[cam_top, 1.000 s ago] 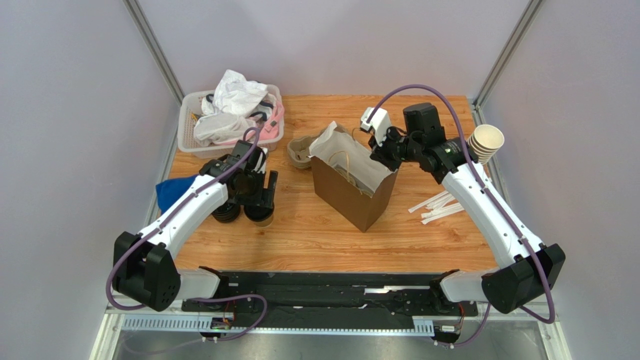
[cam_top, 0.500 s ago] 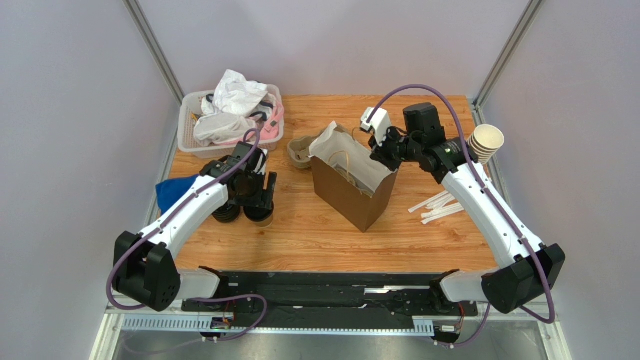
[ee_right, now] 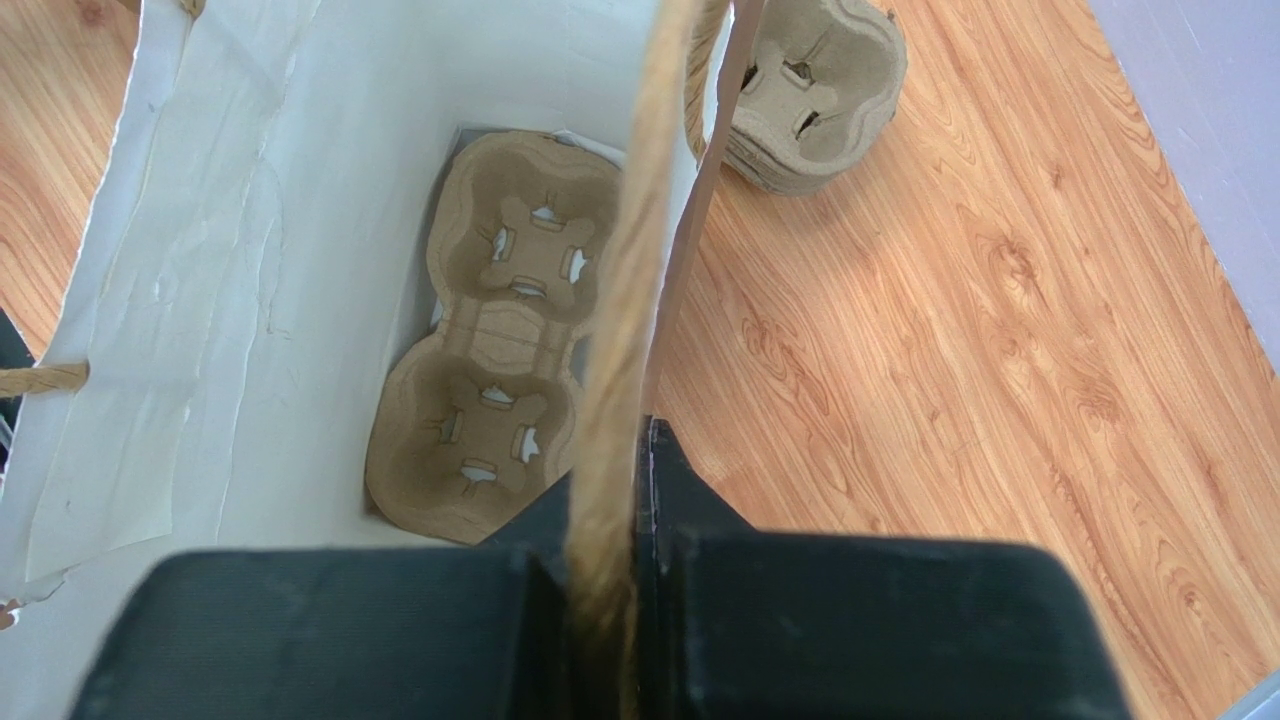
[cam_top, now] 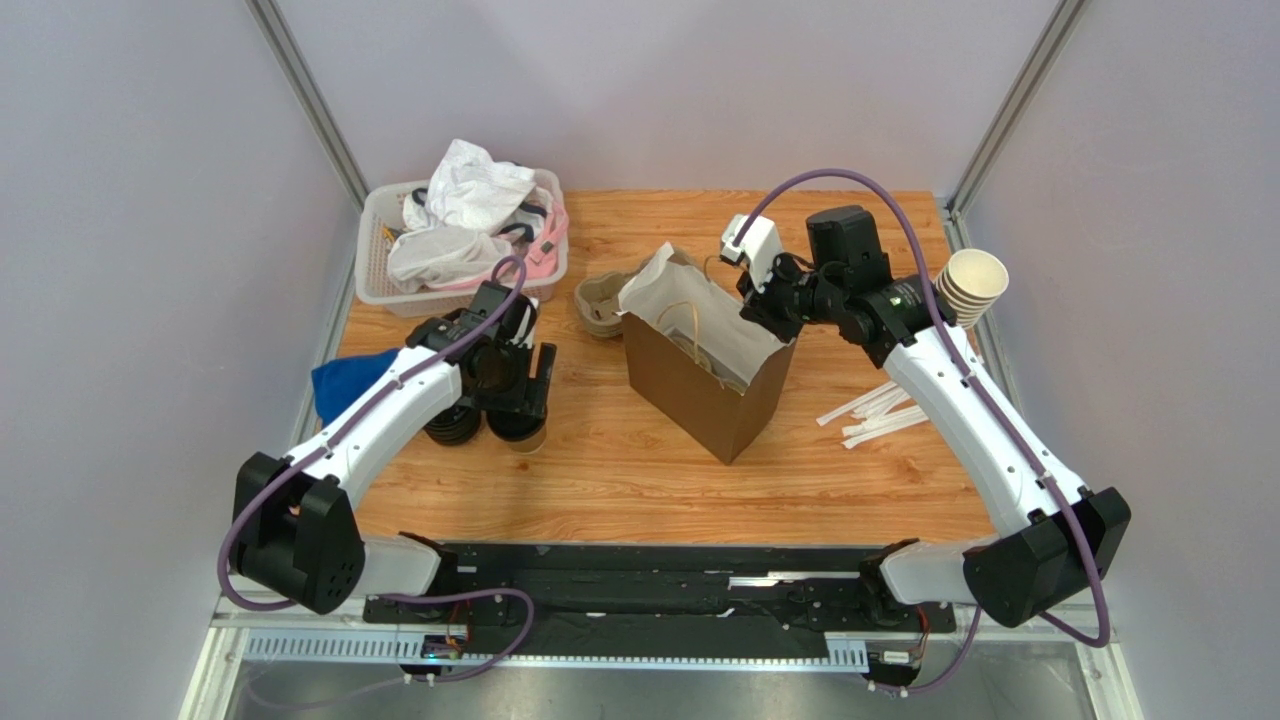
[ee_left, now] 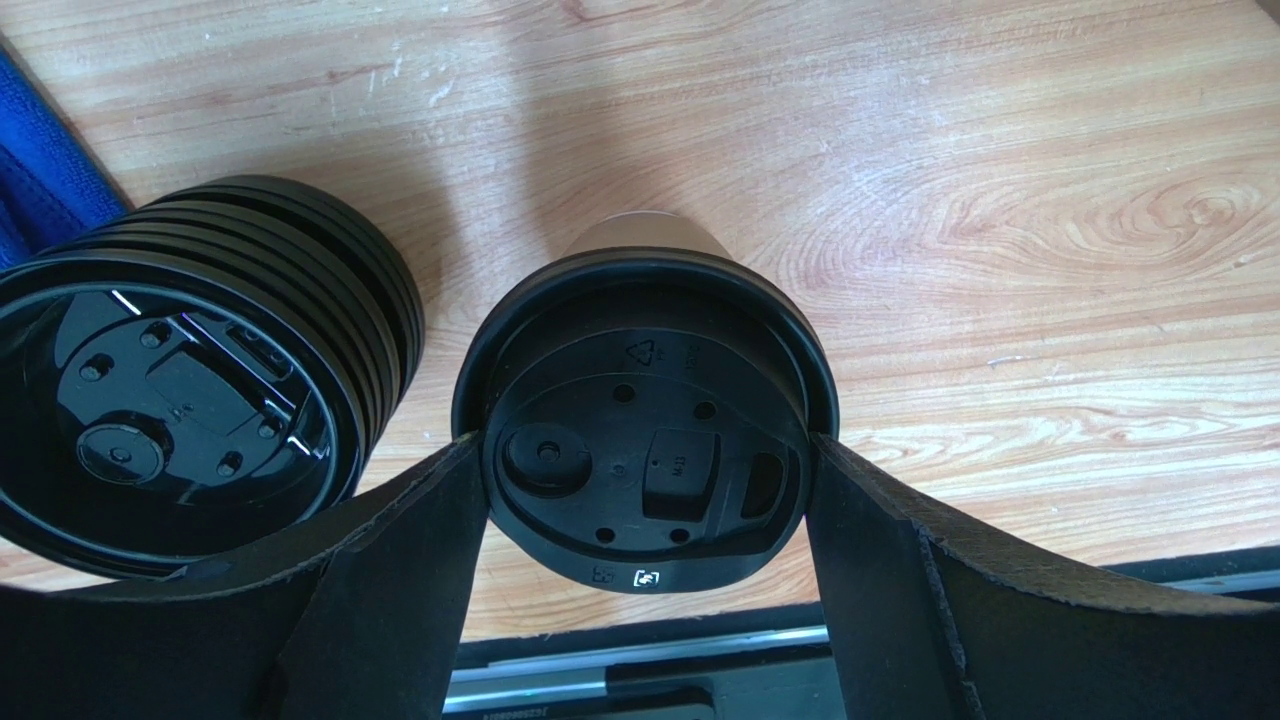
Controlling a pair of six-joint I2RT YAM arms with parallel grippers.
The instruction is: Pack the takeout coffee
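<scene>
The takeout coffee (ee_left: 646, 405), a tan paper cup under a black lid, stands on the wooden table (cam_top: 601, 465) near the left side (cam_top: 520, 426). My left gripper (ee_left: 646, 468) comes down over it, and both fingers press against opposite sides of the lid. The brown paper bag (cam_top: 699, 383) stands open at the table's middle. My right gripper (ee_right: 613, 585) is shut on the bag's far rim (cam_top: 751, 308). A cardboard cup carrier (ee_right: 496, 345) lies on the bag's white-lined floor.
A stack of bare black lids (ee_left: 181, 405) stands right beside the coffee on its left. More carriers (cam_top: 598, 305) sit behind the bag. A white basket (cam_top: 376, 248) of crumpled bags, a blue cloth (cam_top: 338, 383), white sticks (cam_top: 879, 413) and stacked cream cups (cam_top: 969, 285) lie around.
The left gripper's fingers have drawn in slightly against the coffee's lid. The right arm and the bag have not moved.
</scene>
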